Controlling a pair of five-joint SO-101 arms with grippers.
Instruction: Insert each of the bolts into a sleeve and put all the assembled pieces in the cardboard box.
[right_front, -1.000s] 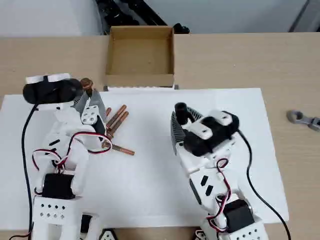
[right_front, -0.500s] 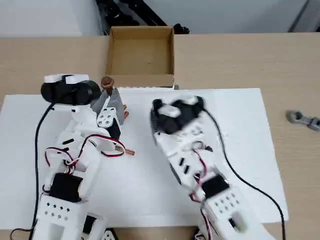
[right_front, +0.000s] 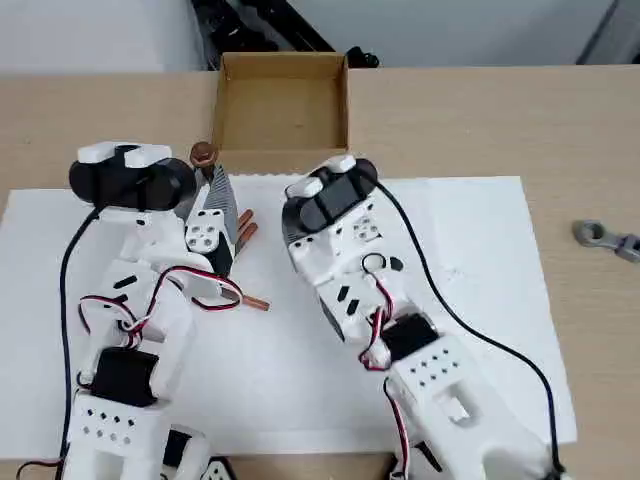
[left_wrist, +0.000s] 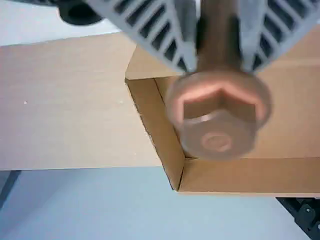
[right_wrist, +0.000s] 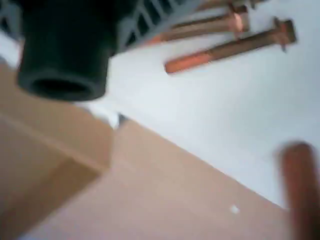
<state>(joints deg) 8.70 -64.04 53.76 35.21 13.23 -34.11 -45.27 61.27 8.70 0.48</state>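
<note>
Two arms have converged within one second: the right gripper (right_front: 292, 224), clamped on a black sleeve (right_wrist: 64, 56), has swung beside the left gripper (right_front: 212, 185), which grips a copper bolt (left_wrist: 218, 114), so insertion appears imminent.

No words, numbers or signs clear enough to read.
</note>
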